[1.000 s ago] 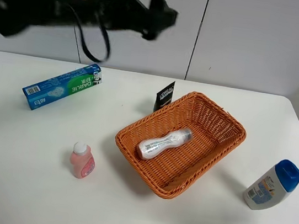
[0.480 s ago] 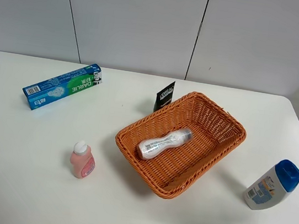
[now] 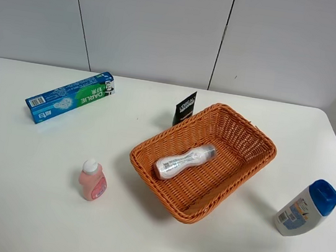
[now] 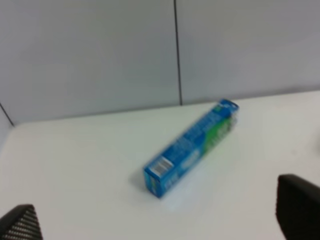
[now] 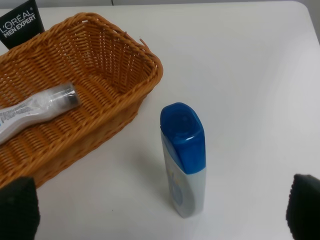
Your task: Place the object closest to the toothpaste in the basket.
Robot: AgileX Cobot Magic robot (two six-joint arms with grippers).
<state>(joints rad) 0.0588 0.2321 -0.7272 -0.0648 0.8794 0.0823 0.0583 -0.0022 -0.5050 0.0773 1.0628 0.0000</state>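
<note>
The blue-green toothpaste box (image 3: 70, 96) lies at the back left of the table; it also shows in the left wrist view (image 4: 191, 146). A small pink bottle (image 3: 92, 180) stands in front of it. A black tube (image 3: 185, 107) stands behind the wicker basket (image 3: 259, 145). A silver-white bottle (image 3: 183, 160) lies inside the basket. Neither arm shows in the exterior view. My left gripper (image 4: 160, 220) is open and empty, well short of the toothpaste. My right gripper (image 5: 161, 202) is open and empty, with a blue-capped white bottle (image 5: 184, 160) standing beyond its fingers.
The blue-capped white bottle (image 3: 306, 208) stands near the right front of the table, to the right of the basket (image 5: 150, 62). A white panelled wall runs behind the table's back edge.
One second ago the left arm reached across the top left of the exterior view. It has withdrawn out of that view. The objects have not moved.
</note>
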